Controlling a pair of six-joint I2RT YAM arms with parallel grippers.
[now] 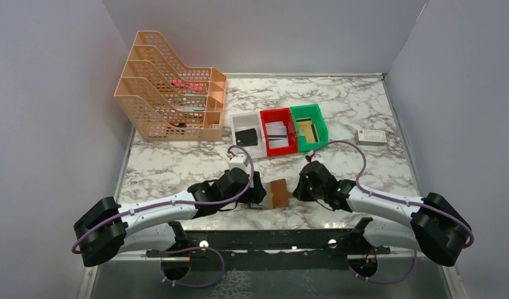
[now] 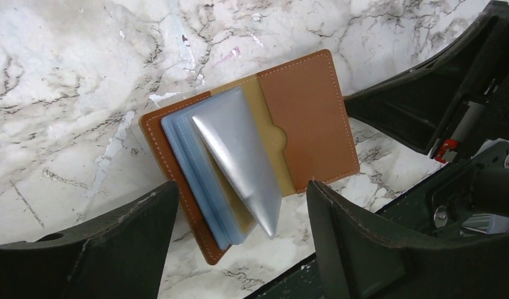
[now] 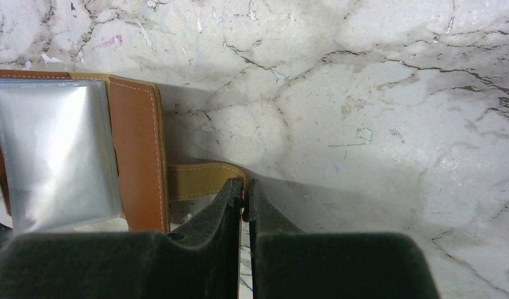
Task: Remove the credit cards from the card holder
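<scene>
We see the card holder [image 2: 308, 112] lying open on the marble table [image 1: 177, 168], below our left gripper [image 2: 239, 187], whose jaws stand apart; our right gripper [image 3: 245, 185] has its jaws together, pinching the closing tab [image 3: 195, 179]

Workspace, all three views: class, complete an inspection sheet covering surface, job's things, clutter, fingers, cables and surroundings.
Surface: marble table, flat.
Job's things: holder lies open between the arms, sleeves fanned up; black card in white bin, white cards in red bin, gold card in green bin.
Clutter: orange rack back left; white box far right.
Fingers: left fingers open, holder's end between them; right fingers shut on its tab.
Cables: purple cables along both arms, off the holder.
Surroundings: grey walls on three sides.
</scene>
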